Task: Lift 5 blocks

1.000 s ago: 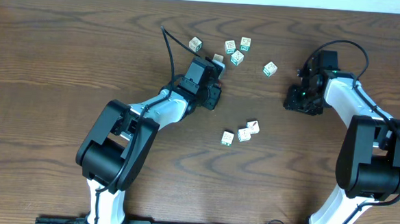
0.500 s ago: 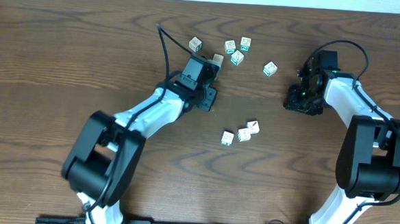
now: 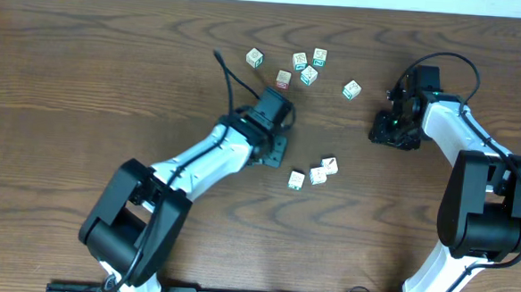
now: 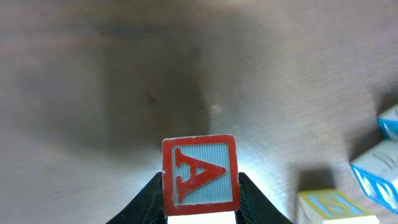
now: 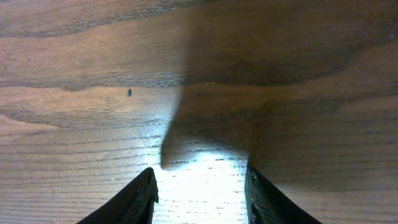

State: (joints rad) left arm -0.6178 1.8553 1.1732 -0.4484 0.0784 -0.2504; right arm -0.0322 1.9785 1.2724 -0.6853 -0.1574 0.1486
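The left gripper [image 4: 200, 182] pinches the red "A" block [image 4: 199, 171] between its fingertips, seemingly just clear of the wooden table [image 3: 86, 65], while the right gripper [image 5: 199, 186] hangs part-open and empty at far right, with other blocks [image 3: 309, 74] scattered far centre and a nearer trio [image 3: 318, 175] right of the left arm.

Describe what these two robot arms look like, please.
The left arm and right arm match: chunky black joints, white links between, a thin black cable looping at each wrist. The left end effector and right end effector have two black tapered fingers.
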